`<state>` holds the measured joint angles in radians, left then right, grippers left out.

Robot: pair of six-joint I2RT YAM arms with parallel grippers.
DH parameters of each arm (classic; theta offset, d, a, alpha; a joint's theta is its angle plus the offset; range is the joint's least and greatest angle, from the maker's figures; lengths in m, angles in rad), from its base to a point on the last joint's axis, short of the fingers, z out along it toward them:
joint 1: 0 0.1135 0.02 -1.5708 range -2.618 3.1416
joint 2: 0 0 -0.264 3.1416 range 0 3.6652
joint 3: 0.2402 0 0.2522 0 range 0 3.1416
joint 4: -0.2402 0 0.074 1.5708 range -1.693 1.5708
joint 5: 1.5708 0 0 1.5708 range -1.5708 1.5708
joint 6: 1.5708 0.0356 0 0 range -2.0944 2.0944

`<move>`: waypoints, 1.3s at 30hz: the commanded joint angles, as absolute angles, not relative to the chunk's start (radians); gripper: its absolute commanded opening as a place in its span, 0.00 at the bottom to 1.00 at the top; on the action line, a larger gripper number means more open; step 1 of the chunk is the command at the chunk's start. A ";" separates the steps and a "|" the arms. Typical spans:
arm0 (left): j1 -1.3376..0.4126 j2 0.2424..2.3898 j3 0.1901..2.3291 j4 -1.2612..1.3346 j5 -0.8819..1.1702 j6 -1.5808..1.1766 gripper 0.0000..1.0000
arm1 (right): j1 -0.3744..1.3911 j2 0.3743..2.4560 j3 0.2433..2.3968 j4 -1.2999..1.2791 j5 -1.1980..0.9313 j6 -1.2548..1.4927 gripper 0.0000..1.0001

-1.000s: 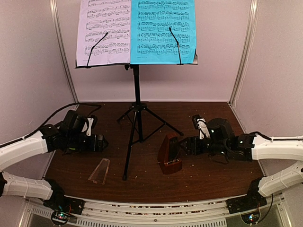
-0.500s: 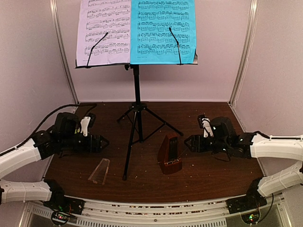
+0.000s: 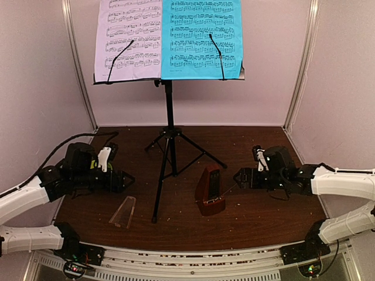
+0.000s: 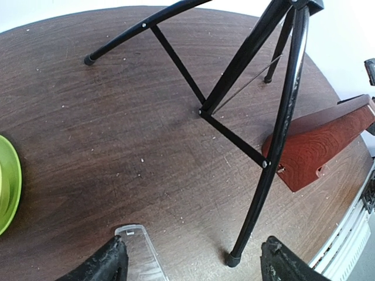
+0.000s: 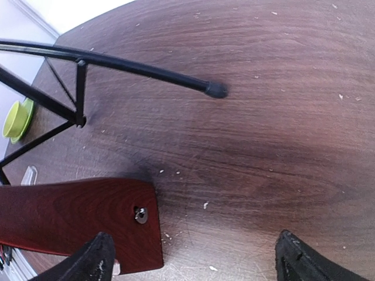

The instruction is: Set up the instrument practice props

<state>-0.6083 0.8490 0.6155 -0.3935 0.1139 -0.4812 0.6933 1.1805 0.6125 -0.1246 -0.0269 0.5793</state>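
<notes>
The right arm has backed off in the last second. The right hand [image 3: 241, 177] was right up by the metronome [image 3: 210, 190] and has slid off to the right, so there's bare table [image 3: 263, 216] between them now. The left hand [image 3: 120, 180] has only risen a little. Nothing else budged, except the metronome's thin rod, which has swung out to the right.

I'd read that as the setup being pretty much done, and the right arm retreating rather than reaching for anything. The stand [image 3: 169, 117] is up in the middle, with the lilac sheet [image 3: 129, 35] and cyan sheet [image 3: 202, 35] side by side on its desk under the two wire holders. The metronome sits upright on the table just right of the stand's front leg. Its clear cover [image 3: 123, 212] is off and lying on the table left of that leg, near the left hand.

Both hands are spread wide and holding nothing. In the left wrist view the fingertips sit at the bottom corners. The cover lies on the table between them but isn't touched, and a green bowl [image 4: 7, 181] peeks in at the left edge. In the right wrist view there's only table between the fingertips, and the metronome's wooden side is off to the left, apart from them.
</notes>
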 commanded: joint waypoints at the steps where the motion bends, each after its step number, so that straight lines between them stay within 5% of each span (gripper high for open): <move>1: -0.601 0.844 0.606 -0.302 0.138 -0.457 0.80 | 0.657 1.133 0.623 -0.173 -0.046 0.626 0.99; 14: -0.602 0.895 0.698 -0.301 0.115 -0.410 0.84 | 0.562 1.040 0.760 -0.340 -0.044 0.576 1.00; 23: -0.602 0.955 0.812 -0.388 0.124 -0.385 0.98 | 0.509 0.961 0.834 -0.376 -0.030 0.534 1.00; 39: -0.699 1.017 0.962 -0.377 0.087 -0.390 0.98 | 0.537 0.887 0.881 -0.338 -0.186 0.441 1.00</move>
